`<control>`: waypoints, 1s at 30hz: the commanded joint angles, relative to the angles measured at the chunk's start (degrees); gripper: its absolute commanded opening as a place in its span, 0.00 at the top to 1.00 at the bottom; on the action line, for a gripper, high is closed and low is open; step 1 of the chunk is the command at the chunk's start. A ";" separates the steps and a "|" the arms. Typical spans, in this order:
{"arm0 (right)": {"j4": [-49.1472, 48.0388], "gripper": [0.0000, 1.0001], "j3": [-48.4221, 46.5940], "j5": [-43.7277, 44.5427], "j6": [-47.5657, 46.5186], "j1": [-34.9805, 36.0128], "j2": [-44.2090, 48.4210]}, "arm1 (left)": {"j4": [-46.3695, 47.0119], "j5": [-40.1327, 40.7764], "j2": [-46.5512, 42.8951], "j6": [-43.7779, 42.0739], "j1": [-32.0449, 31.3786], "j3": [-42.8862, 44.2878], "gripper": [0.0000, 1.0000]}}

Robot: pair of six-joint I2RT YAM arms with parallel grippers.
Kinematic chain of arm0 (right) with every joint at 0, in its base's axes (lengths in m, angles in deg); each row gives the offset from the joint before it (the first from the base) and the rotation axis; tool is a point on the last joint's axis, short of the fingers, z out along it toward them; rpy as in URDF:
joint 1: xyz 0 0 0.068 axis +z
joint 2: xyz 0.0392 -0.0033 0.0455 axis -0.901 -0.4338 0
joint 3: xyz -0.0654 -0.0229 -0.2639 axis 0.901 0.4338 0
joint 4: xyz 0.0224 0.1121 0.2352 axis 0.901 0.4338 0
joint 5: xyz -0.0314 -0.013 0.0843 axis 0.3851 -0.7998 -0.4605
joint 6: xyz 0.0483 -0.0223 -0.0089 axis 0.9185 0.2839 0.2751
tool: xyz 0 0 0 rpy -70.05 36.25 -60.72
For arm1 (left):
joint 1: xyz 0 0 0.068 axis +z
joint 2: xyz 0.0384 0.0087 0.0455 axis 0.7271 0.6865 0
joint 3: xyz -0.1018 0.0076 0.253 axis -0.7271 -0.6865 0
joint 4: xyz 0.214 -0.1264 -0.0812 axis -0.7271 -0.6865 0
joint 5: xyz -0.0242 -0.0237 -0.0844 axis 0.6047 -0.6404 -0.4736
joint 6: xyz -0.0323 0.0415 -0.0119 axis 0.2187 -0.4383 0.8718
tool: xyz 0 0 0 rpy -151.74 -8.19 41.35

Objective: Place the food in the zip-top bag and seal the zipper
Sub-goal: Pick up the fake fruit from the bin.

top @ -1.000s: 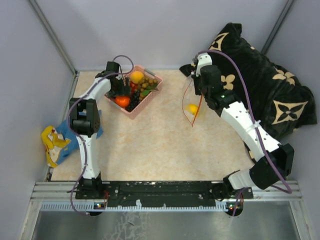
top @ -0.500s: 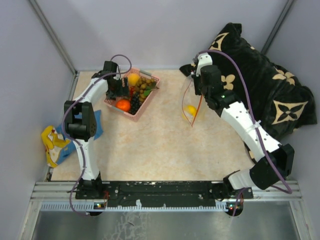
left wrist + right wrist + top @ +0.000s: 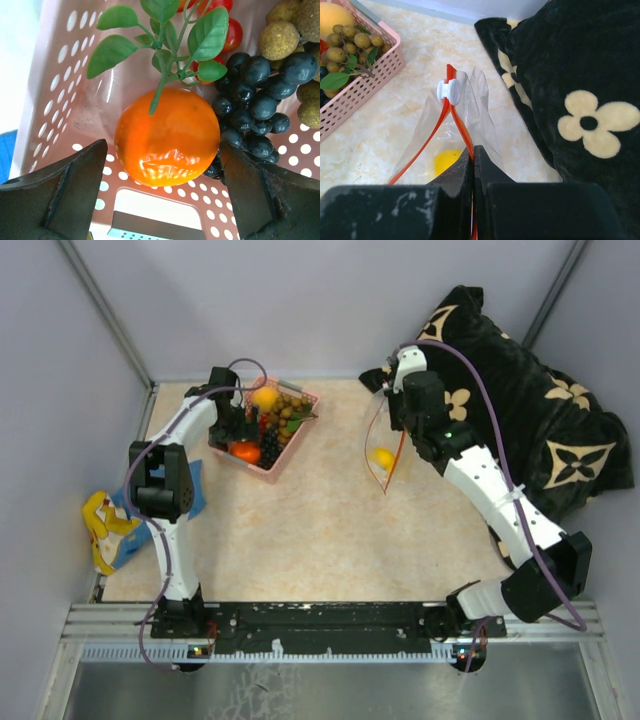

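Note:
My left gripper (image 3: 162, 172) is open inside the pink basket (image 3: 283, 455), its fingers either side of an orange fruit with green leaves (image 3: 167, 135), also seen from above (image 3: 245, 451). Dark grapes (image 3: 255, 100), tan berries (image 3: 282, 37) and small red pieces (image 3: 225, 30) lie beside it. My right gripper (image 3: 474, 152) is shut on the red-orange zipper strip (image 3: 460, 120) of the clear zip-top bag (image 3: 385, 445) and holds its mouth open. A white slider (image 3: 448, 91) sits on the strip. A yellow fruit (image 3: 447, 161) lies inside the bag (image 3: 384, 458).
A black cushion with cream flower shapes (image 3: 520, 410) lies at the back right, close to the bag. A blue-and-yellow cloth (image 3: 110, 525) lies at the table's left edge. Grey walls enclose the table on three sides.
My left gripper has moved sideways in the basket's near-left end, around the orange fruit; the basket has shifted a little left. The right arm and bag have stayed put.

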 commanded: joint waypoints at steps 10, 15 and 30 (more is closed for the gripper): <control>-3.03 1.00 -0.55 0.14 -0.10 0.37 0.67 | -3.51 -1.72 5.94 -2.50 -1.42 2.01 0.01; -2.91 1.00 -0.53 -0.05 -0.02 0.35 0.64 | -4.07 -0.83 5.94 -1.98 -1.52 3.18 0.11; -1.89 1.00 -1.90 -0.22 -0.01 0.87 1.36 | 6.13 -1.35 -12.38 0.91 -3.46 -6.99 0.34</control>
